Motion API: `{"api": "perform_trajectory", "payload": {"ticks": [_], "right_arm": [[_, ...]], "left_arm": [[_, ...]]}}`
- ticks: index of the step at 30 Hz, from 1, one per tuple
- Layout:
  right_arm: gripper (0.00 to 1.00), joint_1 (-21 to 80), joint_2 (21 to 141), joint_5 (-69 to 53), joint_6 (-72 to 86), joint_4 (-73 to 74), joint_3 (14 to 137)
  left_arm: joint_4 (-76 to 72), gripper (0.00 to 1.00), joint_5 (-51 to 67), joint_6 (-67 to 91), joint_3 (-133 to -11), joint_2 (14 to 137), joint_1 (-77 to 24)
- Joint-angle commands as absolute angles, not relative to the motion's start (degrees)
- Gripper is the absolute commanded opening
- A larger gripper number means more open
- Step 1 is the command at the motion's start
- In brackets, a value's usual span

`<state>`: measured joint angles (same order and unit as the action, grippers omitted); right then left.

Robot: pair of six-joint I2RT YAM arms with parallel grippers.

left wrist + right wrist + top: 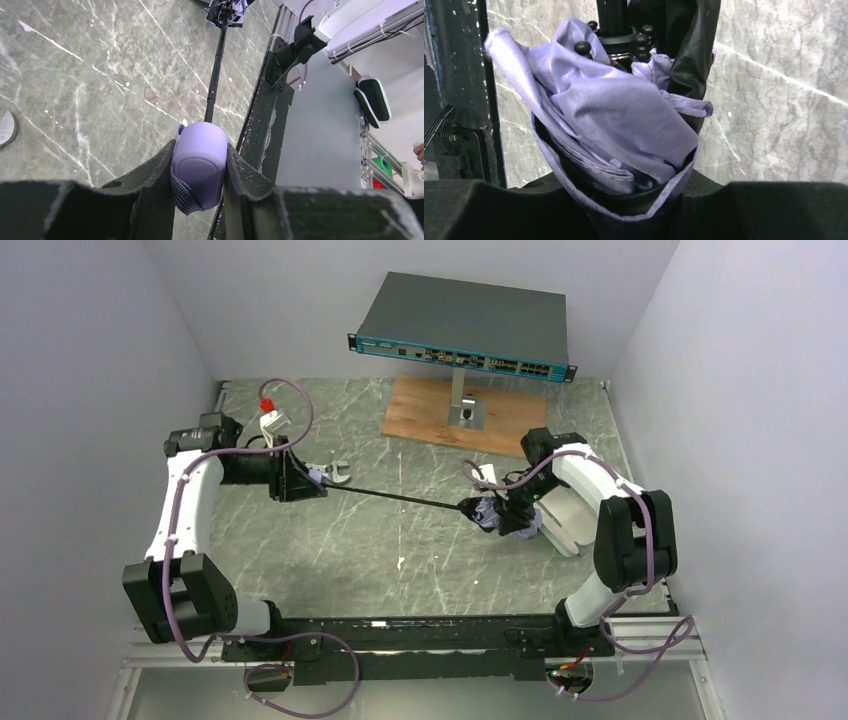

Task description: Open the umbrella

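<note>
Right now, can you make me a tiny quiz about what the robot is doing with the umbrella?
1. True or false: the umbrella is already spread open.
2. What do the left fingers pinch? A: the lavender handle. B: the black shaft. C: nothing.
3. Fill the gap: the right fingers hold the umbrella's bunched-up ____ end.
Key: 1 false, it is bundled up. 2 A. 3 fabric.
</note>
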<state>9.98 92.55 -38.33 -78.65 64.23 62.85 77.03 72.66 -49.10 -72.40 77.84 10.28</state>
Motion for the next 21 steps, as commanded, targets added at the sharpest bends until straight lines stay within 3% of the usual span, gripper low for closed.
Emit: {"api": "perform_trajectory", "payload": {"ticks": [1,5,6,8,11,15,17,21], "right_arm": [[0.0,10.01,93.85,-25.18,-77.47,72.83,66.89],[0.0,14.41,92.33,-25.52,-76.32,72.08,65.93],[0.0,14.47,92.48,-25.29,-76.21,72.11,65.68],[0.0,14.29,93.29,-25.21,-75.45,72.72,65.75],[0.0,14.51,93.64,-27.16,-73.74,73.71,66.61],[0.0,16.37,95.34,-31.24,-69.79,75.48,70.15],[0.0,17.13,96.58,-34.54,-67.13,76.66,72.82],[0.0,20.0,102.32,-43.12,-59.57,82.24,81.63]], "left_arm": [[70.74,0.0,74.6,-46.58,-75.75,74.63,15.52],[66.81,0.0,72.94,-43.17,-76.43,73.43,15.31],[67.46,0.1,71.95,-43.63,-77.48,73.54,15.37],[63.8,0.58,70.32,-39.57,-78.7,72.77,15.92],[53.94,0.95,68.21,-33.64,-79.01,68.73,16.39],[37.73,1.0,63.33,-29.83,-75.51,61.23,16.0],[41.04,1.0,63.95,-38.48,-76.21,60.25,13.18],[48.69,1.0,52.51,-53.9,-72.8,58.22,-3.95]]}}
